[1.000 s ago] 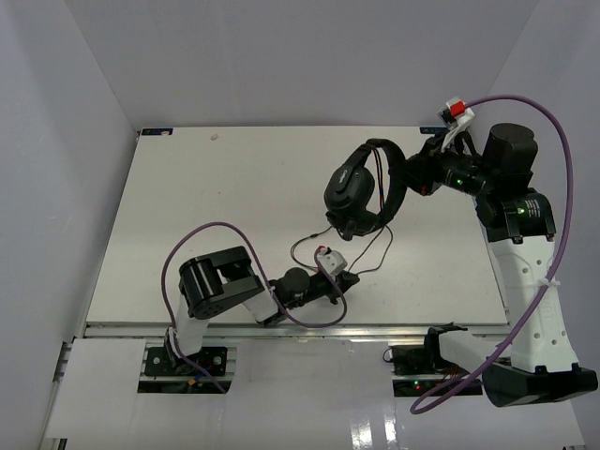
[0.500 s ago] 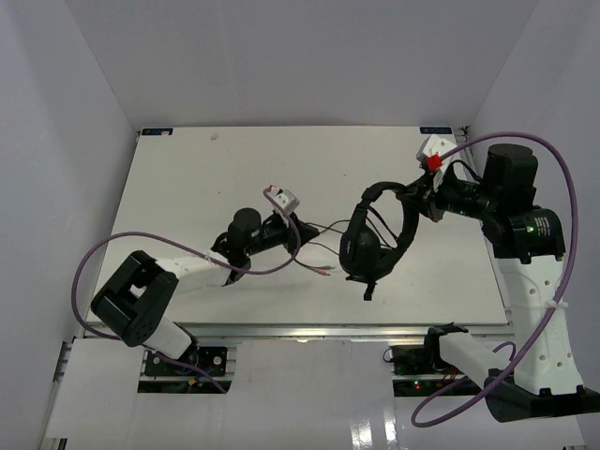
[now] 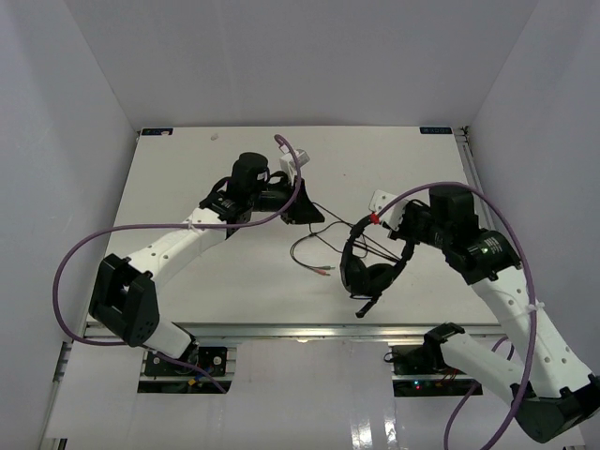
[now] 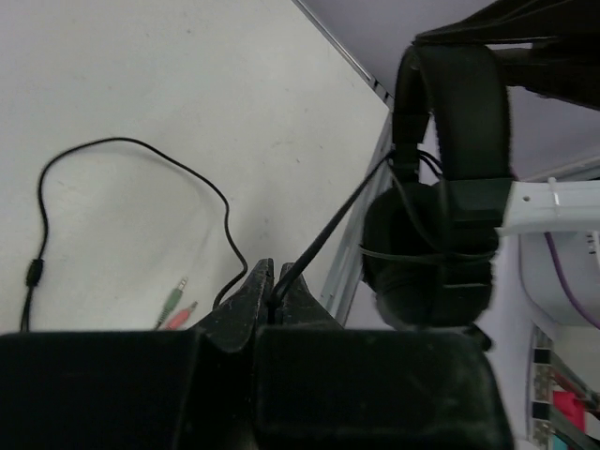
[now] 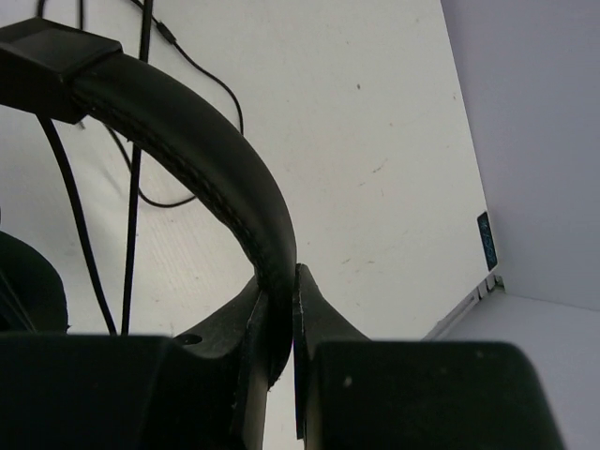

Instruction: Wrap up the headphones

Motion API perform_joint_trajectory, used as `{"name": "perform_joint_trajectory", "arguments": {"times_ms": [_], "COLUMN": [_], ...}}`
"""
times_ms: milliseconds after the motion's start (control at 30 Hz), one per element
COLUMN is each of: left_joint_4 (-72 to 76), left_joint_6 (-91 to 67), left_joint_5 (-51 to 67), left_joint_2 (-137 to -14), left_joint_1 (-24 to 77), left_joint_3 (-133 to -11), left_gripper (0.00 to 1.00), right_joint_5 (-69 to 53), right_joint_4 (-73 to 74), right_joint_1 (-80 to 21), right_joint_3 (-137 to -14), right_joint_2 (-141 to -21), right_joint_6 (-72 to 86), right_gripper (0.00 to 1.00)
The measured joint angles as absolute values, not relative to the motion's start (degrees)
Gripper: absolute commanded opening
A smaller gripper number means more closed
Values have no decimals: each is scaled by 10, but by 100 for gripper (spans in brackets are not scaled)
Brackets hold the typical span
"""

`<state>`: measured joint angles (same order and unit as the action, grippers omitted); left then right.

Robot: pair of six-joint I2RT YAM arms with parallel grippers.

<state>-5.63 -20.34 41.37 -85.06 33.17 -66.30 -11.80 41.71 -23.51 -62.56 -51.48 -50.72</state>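
The black headphones (image 3: pixel 367 267) hang in the air over the table's right half, held by the headband. My right gripper (image 3: pixel 405 236) is shut on the headband (image 5: pixel 211 173). The thin dark cable (image 3: pixel 323 234) runs from the earcups (image 4: pixel 427 248) to my left gripper (image 3: pixel 311 212), which is shut on it (image 4: pixel 274 292) above the table's middle. A slack loop of cable lies on the table and ends in a green and a reddish plug (image 3: pixel 325 270), also in the left wrist view (image 4: pixel 178 311). Several strands of cable cross the gap inside the headband.
The white table (image 3: pixel 187 197) has a metal rail along its near edge (image 3: pixel 281 328). White walls close in the left, back and right. Purple robot cables (image 3: pixel 84 253) loop off both arms.
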Motion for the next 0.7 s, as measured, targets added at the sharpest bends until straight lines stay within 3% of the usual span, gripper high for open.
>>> {"name": "perform_joint_trajectory", "arguments": {"times_ms": [200,500,700], "left_joint_4": [-149,-225,-215], "left_joint_6": [-230,-241,-281], "left_joint_5": [474,525,548], "left_joint_2": [-851,-849,-848], "left_joint_1": [331,329,325], "left_joint_3": [-677,-684,-684], "left_gripper": [0,0,8], "right_joint_5": [27,148,197], "right_joint_4": [345,267,225], "right_joint_1": [-306,-344,-363], "right_joint_3": [-564,-553,-561], "right_joint_2": [-545,-595,-637], "right_joint_6": [-515,-514,-497], "right_gripper": [8,8,8]}}
